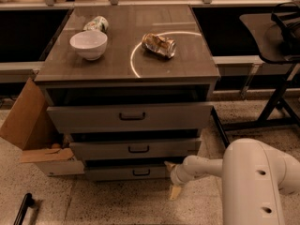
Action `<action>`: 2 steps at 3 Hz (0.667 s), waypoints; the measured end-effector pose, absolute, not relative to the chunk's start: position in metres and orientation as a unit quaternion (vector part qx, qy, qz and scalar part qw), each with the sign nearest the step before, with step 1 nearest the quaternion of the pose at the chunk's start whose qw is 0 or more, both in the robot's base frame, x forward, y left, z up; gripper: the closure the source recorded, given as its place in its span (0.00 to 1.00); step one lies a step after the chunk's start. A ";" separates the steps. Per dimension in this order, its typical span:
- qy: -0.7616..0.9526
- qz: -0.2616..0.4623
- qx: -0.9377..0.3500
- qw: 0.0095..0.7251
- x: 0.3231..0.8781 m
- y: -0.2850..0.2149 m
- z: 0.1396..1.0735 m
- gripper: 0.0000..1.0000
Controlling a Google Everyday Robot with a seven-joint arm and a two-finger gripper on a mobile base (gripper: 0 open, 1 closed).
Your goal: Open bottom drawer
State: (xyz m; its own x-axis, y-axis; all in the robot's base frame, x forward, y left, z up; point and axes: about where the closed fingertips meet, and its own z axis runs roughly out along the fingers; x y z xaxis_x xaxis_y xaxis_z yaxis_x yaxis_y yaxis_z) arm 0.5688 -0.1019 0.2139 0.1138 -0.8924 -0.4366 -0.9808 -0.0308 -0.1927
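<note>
The bottom drawer [112,173] is the lowest of three grey-brown fronts on the cabinet, with a small dark pull handle [140,172]. It sits recessed under the middle drawer [136,149] and the top drawer [131,117]. My gripper [172,178] is low by the floor, just off the bottom drawer's right end and to the right of its handle. It is open and empty, with one finger [174,191] pointing down at the floor. My white arm [253,182] fills the lower right.
On the cabinet top [117,64] are a white bowl [88,44], a crushed can [159,45] and a tipped cup [96,23]. An open cardboard box [33,135] stands at the cabinet's left. A dark chair base [276,102] is at the right.
</note>
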 end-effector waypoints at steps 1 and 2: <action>0.657 0.093 -0.712 0.229 0.582 -0.099 0.204 0.00; 0.657 0.095 -0.713 0.227 0.594 -0.097 0.194 0.00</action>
State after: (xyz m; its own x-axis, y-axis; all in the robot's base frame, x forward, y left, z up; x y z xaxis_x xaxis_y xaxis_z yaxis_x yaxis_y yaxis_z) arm 0.5945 -0.0966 0.1941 0.1199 -0.8933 -0.4332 -0.9795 -0.0352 -0.1985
